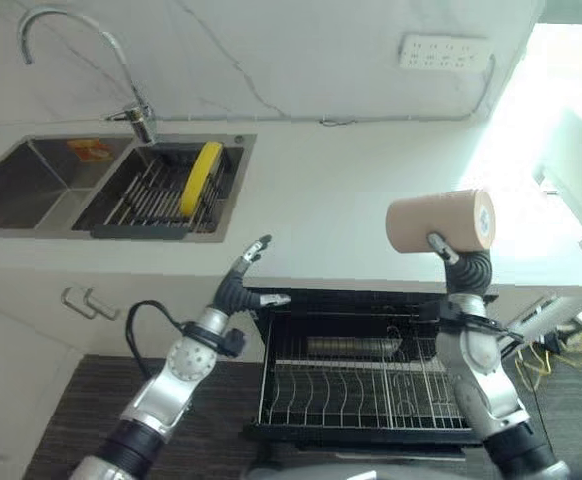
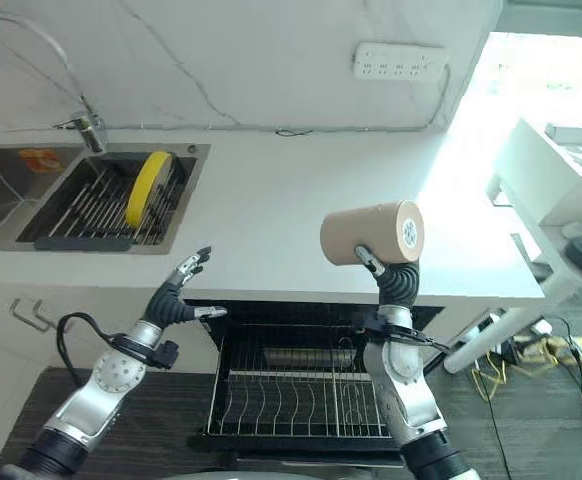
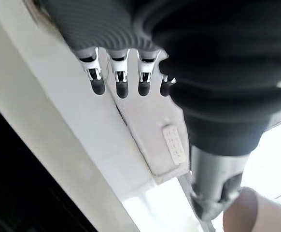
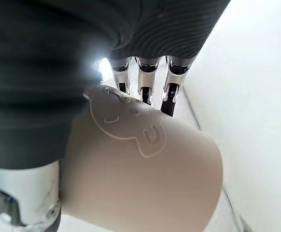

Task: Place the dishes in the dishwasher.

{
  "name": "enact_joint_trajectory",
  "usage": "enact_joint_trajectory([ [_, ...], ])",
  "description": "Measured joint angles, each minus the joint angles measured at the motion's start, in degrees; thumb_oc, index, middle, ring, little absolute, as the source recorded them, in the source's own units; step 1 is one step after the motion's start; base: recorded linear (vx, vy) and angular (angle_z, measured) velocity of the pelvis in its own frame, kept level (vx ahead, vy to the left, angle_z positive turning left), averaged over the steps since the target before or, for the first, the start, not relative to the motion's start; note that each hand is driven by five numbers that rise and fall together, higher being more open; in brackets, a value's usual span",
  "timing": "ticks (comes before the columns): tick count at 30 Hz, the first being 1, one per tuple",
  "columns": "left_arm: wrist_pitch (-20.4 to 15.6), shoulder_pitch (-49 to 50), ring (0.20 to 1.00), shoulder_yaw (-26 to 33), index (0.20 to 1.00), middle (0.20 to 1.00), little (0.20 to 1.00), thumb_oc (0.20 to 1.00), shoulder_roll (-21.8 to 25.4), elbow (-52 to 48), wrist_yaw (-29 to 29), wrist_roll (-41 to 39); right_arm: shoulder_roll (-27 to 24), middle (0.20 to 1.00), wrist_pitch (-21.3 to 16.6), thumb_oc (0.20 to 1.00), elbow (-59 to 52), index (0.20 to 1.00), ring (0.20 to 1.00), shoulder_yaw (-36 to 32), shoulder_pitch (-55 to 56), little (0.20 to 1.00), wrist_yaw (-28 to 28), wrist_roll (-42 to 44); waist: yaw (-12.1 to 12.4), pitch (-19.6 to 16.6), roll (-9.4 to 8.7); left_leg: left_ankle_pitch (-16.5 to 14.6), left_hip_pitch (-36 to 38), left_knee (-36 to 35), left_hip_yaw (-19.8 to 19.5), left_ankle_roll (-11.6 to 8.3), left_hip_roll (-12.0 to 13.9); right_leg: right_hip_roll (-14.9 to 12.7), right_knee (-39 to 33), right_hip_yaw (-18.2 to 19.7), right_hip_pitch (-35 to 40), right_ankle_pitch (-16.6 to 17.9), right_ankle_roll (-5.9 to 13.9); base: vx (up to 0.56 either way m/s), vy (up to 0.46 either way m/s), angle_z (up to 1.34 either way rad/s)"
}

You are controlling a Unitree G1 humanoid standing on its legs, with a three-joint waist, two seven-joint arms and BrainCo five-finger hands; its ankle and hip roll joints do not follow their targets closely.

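1. Right hand point(image 2: 389, 272) raised above the front edge of the counter point(image 1: 351, 200), fingers curled round a beige cup point(image 1: 441, 221) and clamped on it.
2. Cup held on its side in the air, above the counter, its flat base turned to the robot's right.
3. Left hand point(image 1: 243, 280) lifted at the counter's front edge, fingers straight and spread, holding nothing.
4. Dishwasher rack point(image 1: 356, 385) pulled out below the counter, between the two arms, wire prongs showing.
5. Yellow plate point(image 1: 202, 177) standing on edge in the drying rack point(image 1: 141, 200) inside the sink point(image 1: 26, 180), well apart from both hands.
6. Tap point(image 1: 131, 105) arching over the sink; wall socket strip point(image 1: 443, 52) on the wall behind.
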Motion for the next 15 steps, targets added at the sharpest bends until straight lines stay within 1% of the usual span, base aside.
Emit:
enact_joint_trajectory([
  [1, 0.0, 1.8, 1.000, -0.1, 1.000, 1.000, 1.000, 1.000, -0.4, -0.8, 0.0, 0.3, -0.2, 0.200, 0.3, 0.200, 0.0, 0.200, 0.200, -0.1, -0.1, 0.200, 0.0, 0.0, 0.4, 0.0, 1.46, -0.6, 0.2, -0.3, 0.1, -0.76, 1.4, 1.1, 0.0, -0.1, 0.2, -0.7, -0.52, -0.01, -0.019, 0.07],
  [2, 0.0, 3.6, 1.000, -0.1, 1.000, 1.000, 1.000, 1.000, -1.1, -1.7, -0.1, 1.3, -1.0, 0.200, 0.5, 0.200, 0.0, 0.200, 0.200, -0.3, 0.1, 0.200, -0.2, 0.0, 0.4, 0.0, 2.84, -0.6, 0.2, -0.3, 0.3, -0.97, 2.7, 2.5, 0.0, 0.0, 0.2, -0.6, -0.81, -0.02, -0.019, -0.08],
  [3, 0.0, 3.8, 1.000, -0.1, 1.000, 1.000, 1.000, 1.000, -1.6, -1.8, -0.1, 1.3, -1.7, 0.200, 0.5, 0.200, 0.0, 0.200, 0.200, -0.6, 0.1, 0.200, -0.2, 0.0, 0.2, 0.0, 3.12, -0.4, 0.1, -0.3, 0.3, -1.29, 3.0, 2.7, 0.2, 0.0, 0.1, -0.6, -0.88, -0.01, -0.019, -0.07],
  [4, 0.0, 3.6, 1.000, -0.1, 1.000, 1.000, 1.000, 1.000, -1.9, -2.1, -0.2, 1.4, -2.1, 0.200, 0.5, 0.200, 0.0, 0.200, 0.200, -0.9, 0.1, 0.200, -0.2, 0.0, -0.2, 0.0, 2.99, -0.2, 0.1, -0.3, 0.3, -1.61, 2.9, 2.7, 0.2, 0.0, 0.2, -0.6, -0.89, -0.01, -0.021, -0.03],
  [5, 0.0, 3.6, 1.000, -0.1, 1.000, 1.000, 1.000, 1.000, -1.8, -2.1, -0.5, 1.4, -1.9, 0.200, 0.5, 0.200, 0.0, 0.200, 0.200, -0.8, 0.1, 0.200, -0.3, 0.0, -0.7, 0.0, 2.48, -0.2, 0.0, -0.3, 0.5, -1.88, 2.7, 2.5, 0.2, 0.0, 0.1, -0.5, -0.83, -0.01, -0.014, -0.03],
  [8, 0.0, 3.5, 1.000, -0.1, 1.000, 1.000, 1.000, 1.000, -1.1, -2.5, -1.5, 3.1, -1.4, 0.200, 0.5, 0.200, 0.0, 0.200, 0.200, -0.8, 0.1, 0.200, -0.6, 0.0, -0.5, -0.2, 1.46, -0.2, 0.1, -0.3, 0.5, -1.95, 2.6, 2.5, 0.2, 0.0, 0.1, -0.5, -0.84, 0.00, 0.000, 0.00],
  [14, 0.1, 3.8, 1.000, -0.3, 1.000, 1.000, 1.000, 1.000, -0.1, -3.8, -3.0, 4.0, -0.9, 0.200, 0.5, 0.200, 0.0, 0.200, 0.200, -0.8, 0.2, 0.200, -1.0, 0.1, -0.8, -0.3, 1.44, -0.2, 0.3, -0.3, 0.7, -1.96, 2.6, 2.4, 0.2, 0.1, 0.1, -0.4, -0.96, 0.01, -0.001, -0.02],
  [15, 0.6, 3.7, 1.000, -0.4, 1.000, 1.000, 1.000, 1.000, 0.0, -3.8, -3.8, 4.1, -0.9, 0.200, 0.5, 0.200, 0.0, 0.200, 0.200, -0.8, 0.2, 0.200, -1.0, 0.1, -0.8, -0.4, 1.44, -0.2, 0.4, -0.3, 0.8, -1.97, 2.6, 2.4, 0.2, 0.1, 0.1, -0.4, -0.99, 0.02, 0.002, -0.03],
])
